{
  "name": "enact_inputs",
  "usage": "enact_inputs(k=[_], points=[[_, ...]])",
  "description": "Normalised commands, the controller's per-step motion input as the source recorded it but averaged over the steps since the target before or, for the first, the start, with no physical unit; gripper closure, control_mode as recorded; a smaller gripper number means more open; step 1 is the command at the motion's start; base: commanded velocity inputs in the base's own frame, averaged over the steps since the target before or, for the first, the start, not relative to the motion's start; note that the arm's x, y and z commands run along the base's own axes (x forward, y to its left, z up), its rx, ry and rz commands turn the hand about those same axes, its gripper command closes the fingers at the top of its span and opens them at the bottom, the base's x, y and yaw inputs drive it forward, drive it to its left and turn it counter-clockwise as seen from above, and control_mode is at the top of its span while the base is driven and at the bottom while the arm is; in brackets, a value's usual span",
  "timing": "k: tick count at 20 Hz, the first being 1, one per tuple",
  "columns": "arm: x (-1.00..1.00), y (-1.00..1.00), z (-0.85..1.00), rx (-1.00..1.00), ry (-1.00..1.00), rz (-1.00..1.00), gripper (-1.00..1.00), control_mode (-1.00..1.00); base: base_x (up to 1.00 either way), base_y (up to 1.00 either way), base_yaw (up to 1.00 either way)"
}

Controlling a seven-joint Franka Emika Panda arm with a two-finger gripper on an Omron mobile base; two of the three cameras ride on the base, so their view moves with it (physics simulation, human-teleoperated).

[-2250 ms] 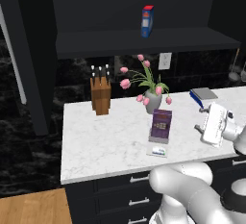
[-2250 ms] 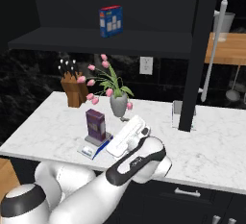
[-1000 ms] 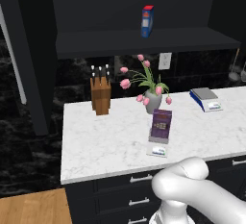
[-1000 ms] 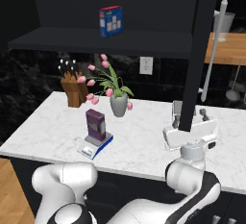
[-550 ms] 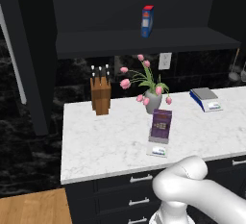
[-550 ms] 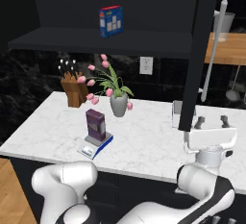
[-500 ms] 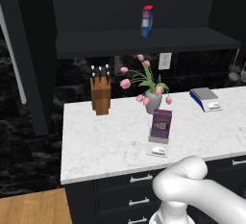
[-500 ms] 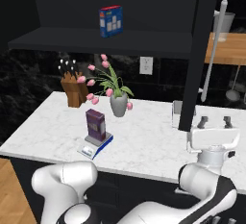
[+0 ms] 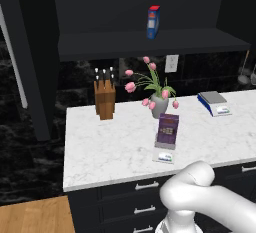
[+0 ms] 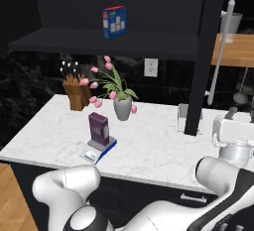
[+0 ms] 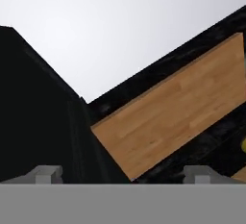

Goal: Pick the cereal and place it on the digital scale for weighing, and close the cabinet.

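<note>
The cereal (image 9: 168, 130) stood upright on the digital scale (image 9: 164, 156), its long axis vertical and its printed front facing you across the counter (image 9: 110, 147). That left the cabinet (image 10: 211, 51) as the job in hand, to my eye. Its open door stood edge-on at the counter's right end, its long axis vertical and its silver handle (image 10: 220, 51) running down just right of that edge.

Take the flower vase (image 10: 122, 108) as your landmark: the cereal and scale sat in front of it and a little left, the knife block (image 10: 76, 95) well to its left, the blue box (image 10: 114, 22) on the shelf above it, and the door far off to its right.

Your gripper (image 11: 123, 172) had its fingertips (image 11: 47, 172) spread well apart, holding nothing. The hand was raised over the counter's right end. The door's dark edge lay close ahead, left of the gap between the fingers, slanting across the hand view, so the push would probably have to go sideways toward the vase.
</note>
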Motion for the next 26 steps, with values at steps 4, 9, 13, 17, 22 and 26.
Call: enact_inputs(k=[4,9,13,17,22,26], points=[[0.00,0.06,0.75,-0.04,-0.11,0.09,-1.00,-1.00,0.00,0.00,0.00],[0.00,0.89,0.56,-0.30,-0.10,0.04,-1.00,-1.00,0.00,0.00,0.00],[-0.03,1.00,0.29,-0.46,-0.23,0.07,-1.00,-1.00,0.00,0.00,0.00],[-0.01,1.00,0.28,-0.49,-0.13,0.04,-1.00,-1.00,0.00,0.00,0.00],[0.34,1.00,-0.15,-0.50,0.15,-0.06,-1.00,-1.00,0.00,0.00,0.00],[0.97,1.00,-0.65,-0.40,0.37,-0.33,-1.00,-1.00,0.00,0.00,0.00]])
